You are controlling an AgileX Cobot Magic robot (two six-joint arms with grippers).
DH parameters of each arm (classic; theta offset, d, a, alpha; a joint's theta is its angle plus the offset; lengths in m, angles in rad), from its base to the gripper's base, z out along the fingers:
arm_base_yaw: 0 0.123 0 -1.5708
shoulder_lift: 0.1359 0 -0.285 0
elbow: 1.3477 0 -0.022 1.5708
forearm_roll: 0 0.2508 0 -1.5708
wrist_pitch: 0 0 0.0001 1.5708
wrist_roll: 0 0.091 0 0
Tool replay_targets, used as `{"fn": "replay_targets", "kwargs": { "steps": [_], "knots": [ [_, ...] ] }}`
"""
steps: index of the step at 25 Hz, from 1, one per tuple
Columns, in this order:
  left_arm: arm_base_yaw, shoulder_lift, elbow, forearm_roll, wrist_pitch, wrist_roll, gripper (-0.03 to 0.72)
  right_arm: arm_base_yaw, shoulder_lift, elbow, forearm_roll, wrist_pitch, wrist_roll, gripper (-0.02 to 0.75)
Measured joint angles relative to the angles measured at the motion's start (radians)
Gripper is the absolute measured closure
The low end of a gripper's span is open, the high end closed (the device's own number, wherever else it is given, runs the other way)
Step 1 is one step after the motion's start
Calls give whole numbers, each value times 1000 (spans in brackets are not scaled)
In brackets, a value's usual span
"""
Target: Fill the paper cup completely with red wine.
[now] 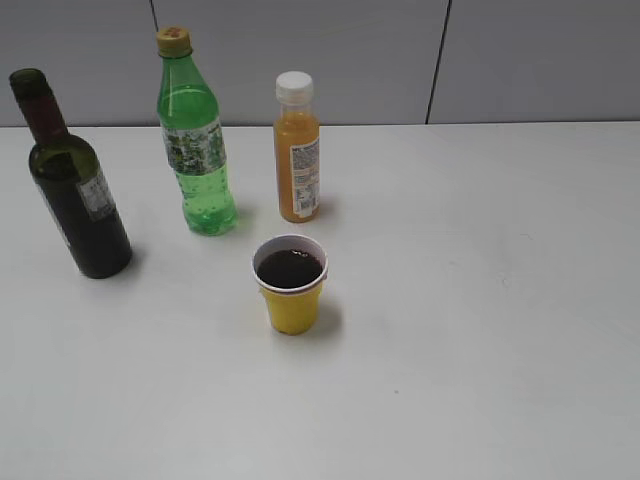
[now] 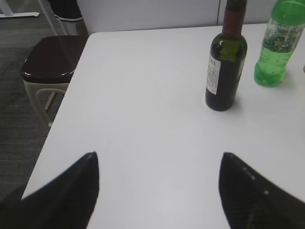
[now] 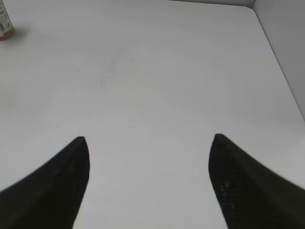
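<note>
The yellow paper cup (image 1: 292,285) stands upright near the middle of the white table (image 1: 480,300). Dark red wine (image 1: 289,267) fills it to just below the white rim. The dark wine bottle (image 1: 70,190) stands upright and uncapped at the far left; it also shows in the left wrist view (image 2: 225,64). My left gripper (image 2: 158,155) is open and empty over bare table, well short of the wine bottle. My right gripper (image 3: 148,138) is open and empty over bare table. Neither gripper shows in the exterior view.
A green soda bottle (image 1: 194,140) (image 2: 276,45) and an orange juice bottle (image 1: 297,150) stand behind the cup. The juice bottle's base shows in the right wrist view (image 3: 5,24). A dark stool (image 2: 50,59) stands off the table's left edge. A wall borders the table's right side.
</note>
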Motion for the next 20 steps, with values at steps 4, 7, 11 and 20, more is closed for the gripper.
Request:
{"fn": "replay_targets", "kwargs": {
  "steps": [4,7,11,20],
  "knots": [
    [0,-120,51,2,5,-15,96,0,0,0,0,0,0,148],
    [0,-173,81,7,12,-23,96,0,0,0,0,0,0,148],
    [0,-180,129,8,12,-38,96,0,0,0,0,0,0,148],
    [0,-181,242,8,-98,-82,99,0,0,0,0,-1,0,148]
  ]
}}
